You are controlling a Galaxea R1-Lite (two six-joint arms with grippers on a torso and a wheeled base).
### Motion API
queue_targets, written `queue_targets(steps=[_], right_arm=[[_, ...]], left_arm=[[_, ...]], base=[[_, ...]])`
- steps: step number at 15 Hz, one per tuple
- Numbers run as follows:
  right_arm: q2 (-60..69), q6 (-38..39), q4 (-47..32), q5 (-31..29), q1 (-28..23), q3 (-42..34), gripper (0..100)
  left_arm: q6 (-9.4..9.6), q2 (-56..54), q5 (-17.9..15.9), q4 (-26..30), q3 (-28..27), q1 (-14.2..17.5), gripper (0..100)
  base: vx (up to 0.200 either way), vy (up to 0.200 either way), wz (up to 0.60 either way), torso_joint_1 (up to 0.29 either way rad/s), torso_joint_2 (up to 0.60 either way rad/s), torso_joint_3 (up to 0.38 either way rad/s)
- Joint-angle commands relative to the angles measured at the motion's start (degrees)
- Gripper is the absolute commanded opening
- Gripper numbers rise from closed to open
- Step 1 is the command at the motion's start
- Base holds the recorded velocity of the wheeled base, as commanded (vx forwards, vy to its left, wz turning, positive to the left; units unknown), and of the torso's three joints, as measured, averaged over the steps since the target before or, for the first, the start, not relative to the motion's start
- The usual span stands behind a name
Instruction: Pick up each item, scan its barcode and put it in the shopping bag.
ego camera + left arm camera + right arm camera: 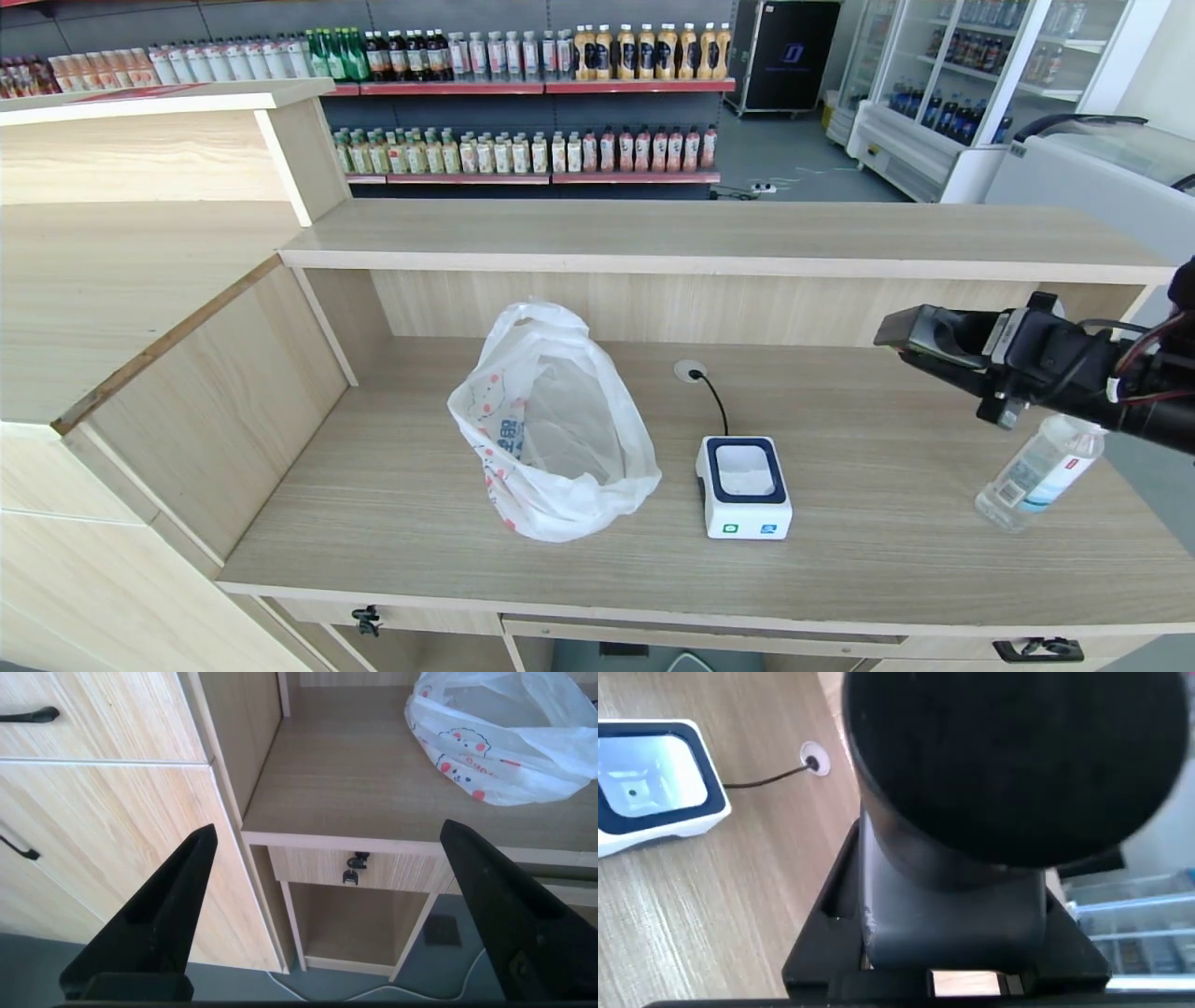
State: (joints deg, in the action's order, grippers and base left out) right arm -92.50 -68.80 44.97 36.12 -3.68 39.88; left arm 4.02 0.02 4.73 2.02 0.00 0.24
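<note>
A white plastic shopping bag (551,429) stands open on the wooden counter (868,560), left of the white barcode scanner (744,485). My right gripper (934,350) hangs above the counter's right side, shut on a dark item (904,329). That item's round dark end (1008,756) fills much of the right wrist view, where the scanner (654,784) lies off to one side. A clear water bottle (1036,471) stands upright under the right arm. My left gripper (332,924) is open and empty, in front of the counter's left corner, with the bag (505,737) farther off.
The scanner's black cable (714,401) runs to a grommet at the back. A raised ledge (709,247) walls the counter's back and a side panel (233,401) its left. Drawers with black handles (28,714) lie below.
</note>
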Motion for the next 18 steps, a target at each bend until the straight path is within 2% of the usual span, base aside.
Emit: queue_targets(steps=[1, 4, 6, 8, 10, 11, 13, 14, 15, 17, 18], right_arm=[[10.59, -12.23, 0.20, 0.35, 4.47, -3.93, 0], [16.04, -33.24, 1.96, 0.09, 11.86, -6.74, 0], [17.97, -41.15, 8.64, 0.18, 14.49, -9.64, 0], [18.23, -43.70, 21.39, 0.09, 15.20, -14.48, 0], [17.27, -46.07, 30.79, -0.09, 19.41, -16.06, 0], [16.65, -46.42, 31.76, -0.26, 21.08, -16.06, 0], [15.69, -48.18, 33.87, -1.58, 28.20, -16.14, 0], [15.69, -48.18, 33.95, -1.58, 28.47, -16.23, 0], [15.16, -50.29, 34.13, -2.46, 35.50, -16.58, 0], [15.42, -54.24, 33.43, -4.39, 43.14, -17.46, 0], [15.33, -55.21, 33.08, -4.74, 45.08, -17.64, 0]], left_arm=[[0.02, -0.02, 0.02, 0.00, 0.00, 0.02, 100], [0.02, -0.02, 0.02, 0.00, 0.00, 0.02, 100], [0.02, -0.02, 0.02, 0.00, 0.00, 0.02, 100], [0.02, -0.02, 0.02, 0.00, 0.00, 0.02, 100], [0.02, -0.02, 0.02, 0.00, 0.00, 0.02, 100], [0.02, -0.02, 0.02, 0.00, 0.00, 0.02, 100], [0.02, -0.02, 0.02, 0.00, 0.00, 0.02, 100], [0.02, -0.02, 0.02, 0.00, 0.00, 0.02, 100], [0.02, -0.02, 0.02, 0.00, 0.00, 0.02, 100], [0.02, -0.02, 0.02, 0.00, 0.00, 0.02, 100], [0.02, -0.02, 0.02, 0.00, 0.00, 0.02, 100]], base=[[0.000, 0.000, 0.00, 0.000, 0.00, 0.000], [0.000, 0.000, 0.00, 0.000, 0.00, 0.000], [0.000, 0.000, 0.00, 0.000, 0.00, 0.000], [0.000, 0.000, 0.00, 0.000, 0.00, 0.000], [0.000, 0.000, 0.00, 0.000, 0.00, 0.000], [0.000, 0.000, 0.00, 0.000, 0.00, 0.000], [0.000, 0.000, 0.00, 0.000, 0.00, 0.000], [0.000, 0.000, 0.00, 0.000, 0.00, 0.000], [0.000, 0.000, 0.00, 0.000, 0.00, 0.000], [0.000, 0.000, 0.00, 0.000, 0.00, 0.000], [0.000, 0.000, 0.00, 0.000, 0.00, 0.000]])
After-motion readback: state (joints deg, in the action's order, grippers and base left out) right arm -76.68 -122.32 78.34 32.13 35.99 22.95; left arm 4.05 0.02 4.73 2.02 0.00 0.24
